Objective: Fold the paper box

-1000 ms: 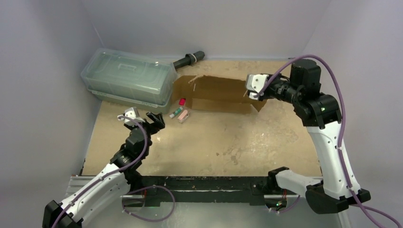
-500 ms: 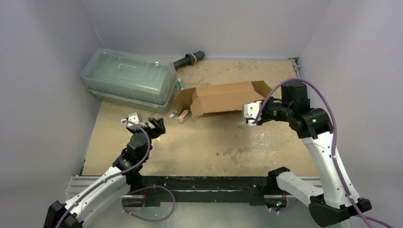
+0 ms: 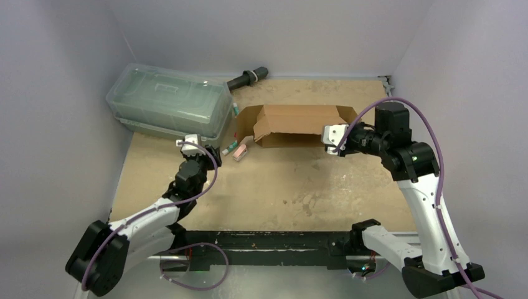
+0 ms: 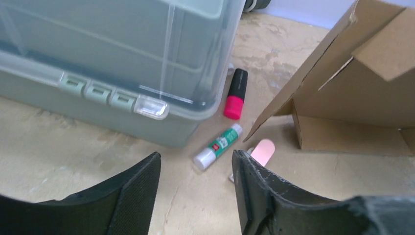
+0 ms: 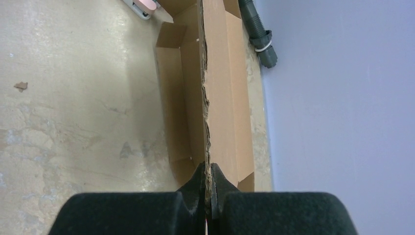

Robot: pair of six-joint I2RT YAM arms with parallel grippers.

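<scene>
Your right gripper (image 5: 207, 180) is clamped tight on a panel edge of the paper box (image 3: 292, 121), which sits half-formed near the far edge of the tabletop (image 3: 280, 187), roughly midway along; left gripper (image 4: 195, 164) hangs part-open with nothing in it, above a glue stick (image 4: 218, 146) beside the clear plastic container (image 4: 112, 54); looks like you're mid-fold on the walls; next I'd bring the left over to brace the box's left flap.

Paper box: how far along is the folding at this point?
Done: the paper box stands partly raised, flaps loose. In hand: the right gripper is shut on one wall's edge; the left gripper, jaws apart, holds nothing near the glue stick. Left: folding in the walls and flaps and closing the box.
</scene>
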